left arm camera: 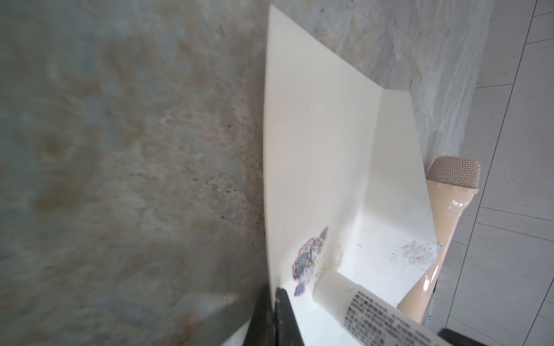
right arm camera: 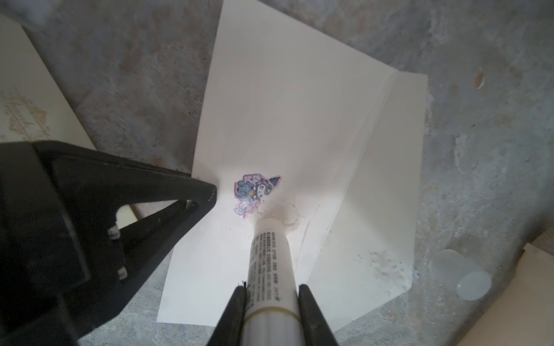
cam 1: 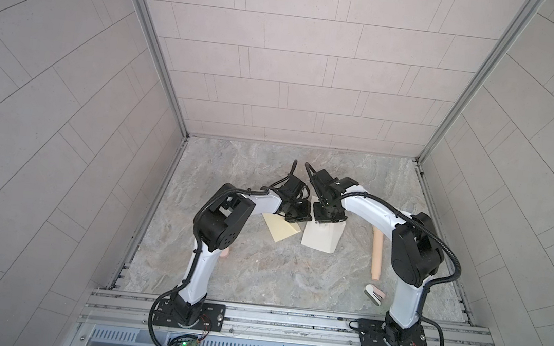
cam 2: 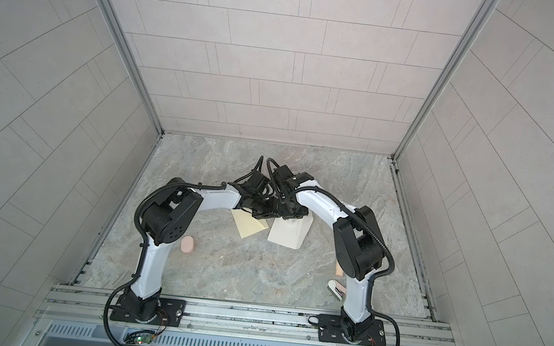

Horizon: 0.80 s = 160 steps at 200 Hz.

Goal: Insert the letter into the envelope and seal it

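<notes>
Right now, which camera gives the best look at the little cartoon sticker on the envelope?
The right wrist view: the sticker faces the camera whole and sharp, beside the glue stick. The left wrist view shows it slanted and blurrier. In both top views only the envelope shows; the sticker cannot be made out.

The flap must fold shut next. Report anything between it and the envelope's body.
The glue stick in the right gripper rests tip-down on the envelope beside the sticker, near the flap crease. Nothing else visible.
</notes>
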Each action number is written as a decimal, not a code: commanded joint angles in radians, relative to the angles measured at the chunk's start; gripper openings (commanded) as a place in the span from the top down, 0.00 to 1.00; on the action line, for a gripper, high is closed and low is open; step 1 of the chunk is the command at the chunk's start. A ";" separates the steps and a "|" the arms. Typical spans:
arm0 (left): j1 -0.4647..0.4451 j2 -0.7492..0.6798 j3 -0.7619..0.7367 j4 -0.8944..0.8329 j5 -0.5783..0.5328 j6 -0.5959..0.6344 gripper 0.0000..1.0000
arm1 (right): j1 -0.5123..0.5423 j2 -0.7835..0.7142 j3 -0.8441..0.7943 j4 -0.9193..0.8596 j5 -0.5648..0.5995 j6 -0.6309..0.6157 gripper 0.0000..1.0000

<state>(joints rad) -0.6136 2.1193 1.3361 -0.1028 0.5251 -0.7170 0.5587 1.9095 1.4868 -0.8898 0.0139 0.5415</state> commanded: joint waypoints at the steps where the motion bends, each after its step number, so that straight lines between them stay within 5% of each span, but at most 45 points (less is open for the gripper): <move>1: -0.003 -0.026 -0.021 -0.060 -0.046 0.016 1.00 | -0.023 0.068 -0.052 -0.065 0.118 0.019 1.00; 111: 0.001 -0.032 -0.034 -0.070 -0.056 0.021 1.00 | -0.071 0.037 -0.080 -0.063 0.154 0.019 1.00; 160: 0.000 -0.025 -0.030 -0.067 -0.051 0.023 1.00 | -0.066 -0.114 -0.162 0.148 -0.063 -0.015 1.00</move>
<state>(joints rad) -0.6140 2.1082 1.3270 -0.1040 0.5034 -0.7132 0.5152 1.8400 1.3899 -0.7910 0.0040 0.5488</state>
